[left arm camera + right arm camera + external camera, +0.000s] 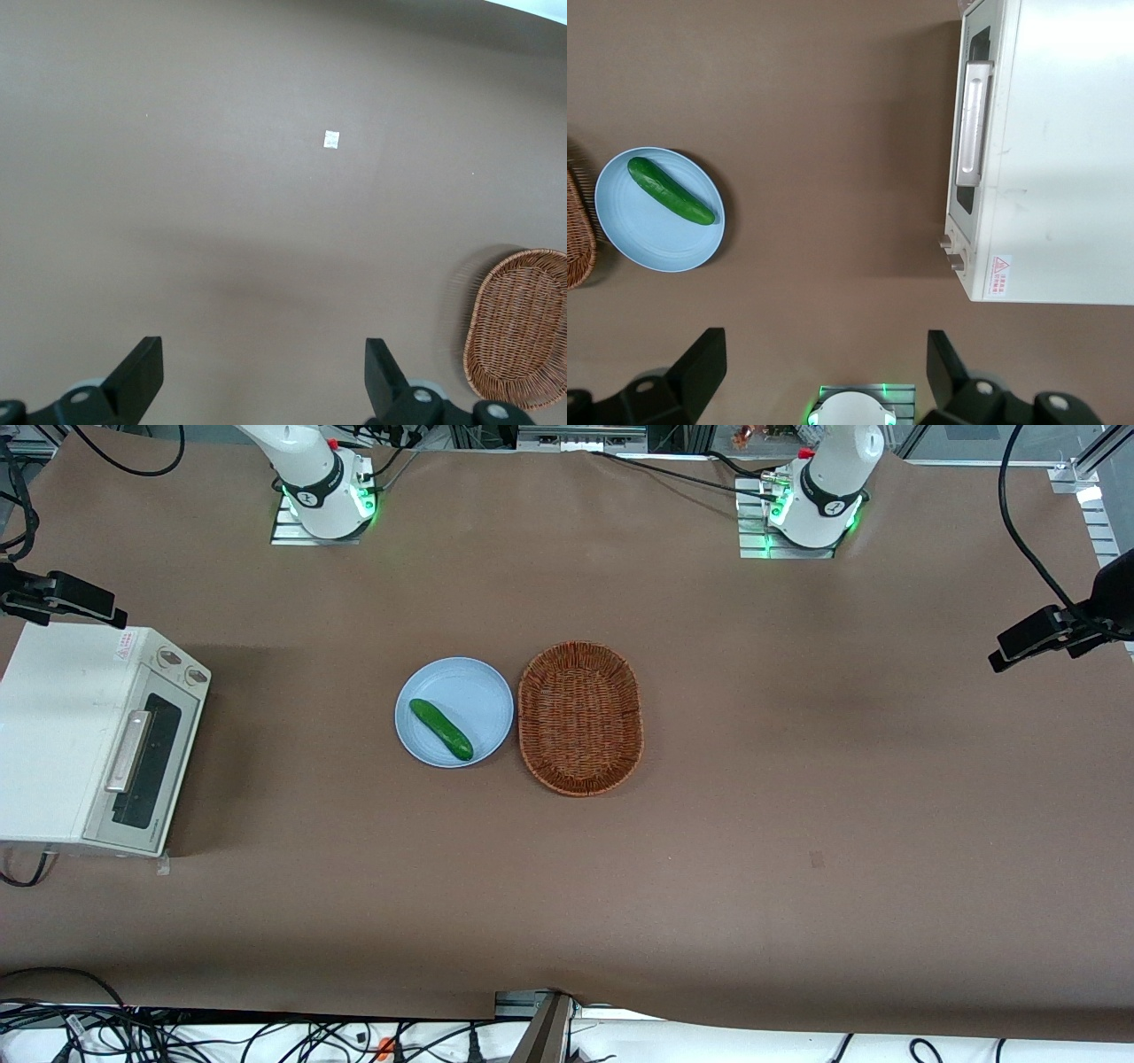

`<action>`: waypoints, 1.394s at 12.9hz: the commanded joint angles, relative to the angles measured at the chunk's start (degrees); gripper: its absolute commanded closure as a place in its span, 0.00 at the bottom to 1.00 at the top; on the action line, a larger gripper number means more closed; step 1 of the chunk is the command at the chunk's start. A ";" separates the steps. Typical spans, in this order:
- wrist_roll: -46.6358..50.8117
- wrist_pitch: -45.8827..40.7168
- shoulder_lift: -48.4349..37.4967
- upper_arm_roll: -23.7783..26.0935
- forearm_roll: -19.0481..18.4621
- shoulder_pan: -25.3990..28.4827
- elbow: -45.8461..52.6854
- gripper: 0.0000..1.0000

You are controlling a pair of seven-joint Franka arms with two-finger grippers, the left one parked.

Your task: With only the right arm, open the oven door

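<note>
The cream-white oven [62,735] stands at the working arm's end of the table, and it also shows in the right wrist view [1072,150]. The oven door [146,766] is shut, its dark glass and silver bar handle [128,750] facing the table's middle. The door [962,190] and handle [973,119] show in the right wrist view too. Both arms' bases show in the front view. My gripper [824,367] is open and empty, high above the table and apart from the oven.
A blue plate [478,691] with a green cucumber [440,729] sits mid-table beside a wicker basket [580,717]. Two knobs [182,667] sit at the door's end nearest the arm bases. Black grippers hang over both table ends.
</note>
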 commanded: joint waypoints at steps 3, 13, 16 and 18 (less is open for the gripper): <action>-0.37 0.47 -0.72 0.41 0.61 -0.44 -0.56 0.00; -0.46 -0.15 -0.72 0.41 0.00 -0.44 -0.65 0.00; -0.19 -1.11 -0.64 0.41 -0.09 -0.44 -0.82 0.00; -0.19 -1.38 -0.55 0.41 -0.18 -0.44 -0.82 0.00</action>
